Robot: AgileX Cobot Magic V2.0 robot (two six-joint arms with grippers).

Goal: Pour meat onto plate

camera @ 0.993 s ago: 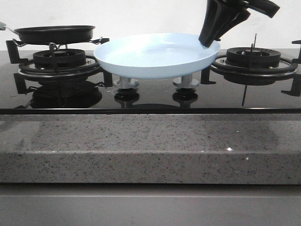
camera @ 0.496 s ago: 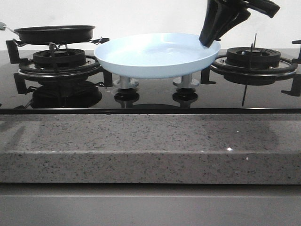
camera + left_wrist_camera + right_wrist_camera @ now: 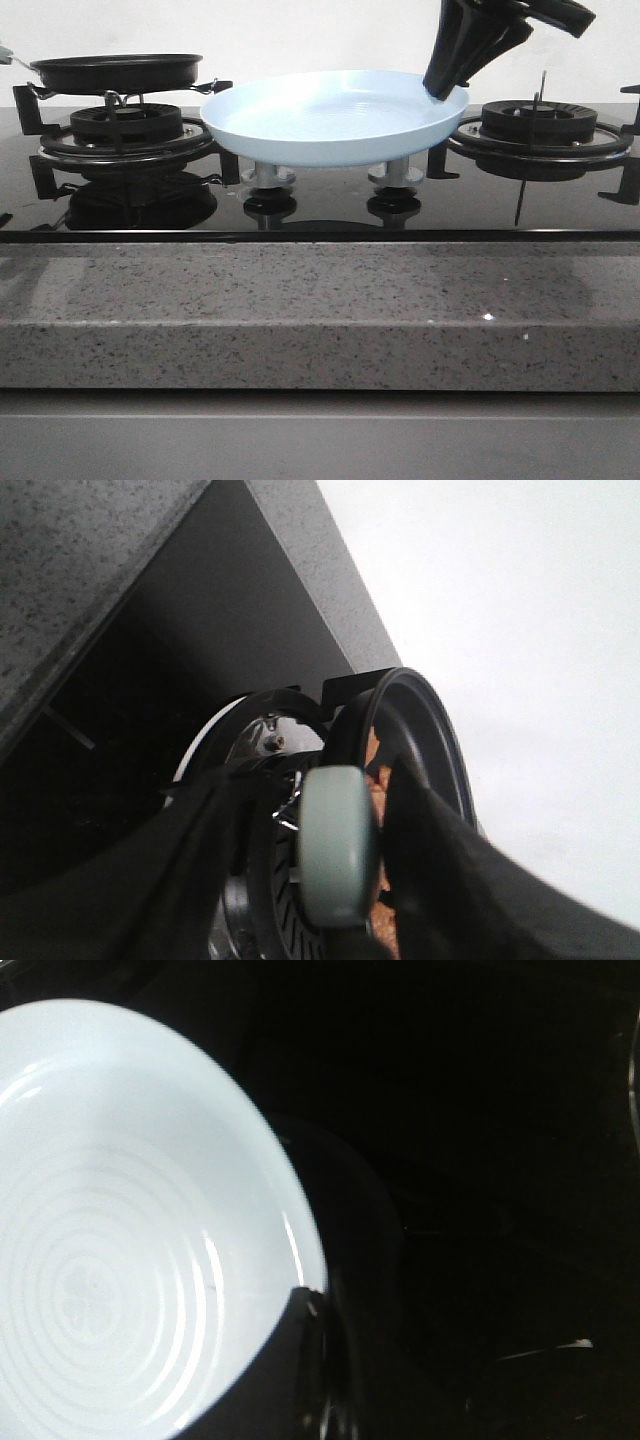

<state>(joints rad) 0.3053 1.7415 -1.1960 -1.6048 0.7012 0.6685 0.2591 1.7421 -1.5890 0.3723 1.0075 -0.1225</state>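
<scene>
The pale blue plate [image 3: 330, 115] hangs above the stove's middle knobs. My right gripper [image 3: 443, 92] is shut on its right rim. In the right wrist view the plate [image 3: 120, 1210] is bare, and the gripper [image 3: 315, 1305] pinches its edge. The black frying pan [image 3: 115, 72] sits on the left burner. In the left wrist view my left gripper [image 3: 310, 775] is closing on the pan's pale green handle [image 3: 335, 845]. Reddish-brown meat [image 3: 372, 780] shows inside the pan [image 3: 420, 720]. The left gripper is outside the front view.
The left burner grate [image 3: 125, 125] is under the pan and the right burner [image 3: 540, 125] stands beside the plate. Two stove knobs [image 3: 268, 180] sit under the plate. A speckled stone counter edge [image 3: 320, 310] runs along the front.
The pan handle's tip at the left edge has risen slightly, and a shadow on the counter's left has shifted. The plate and the right gripper have stayed still.
</scene>
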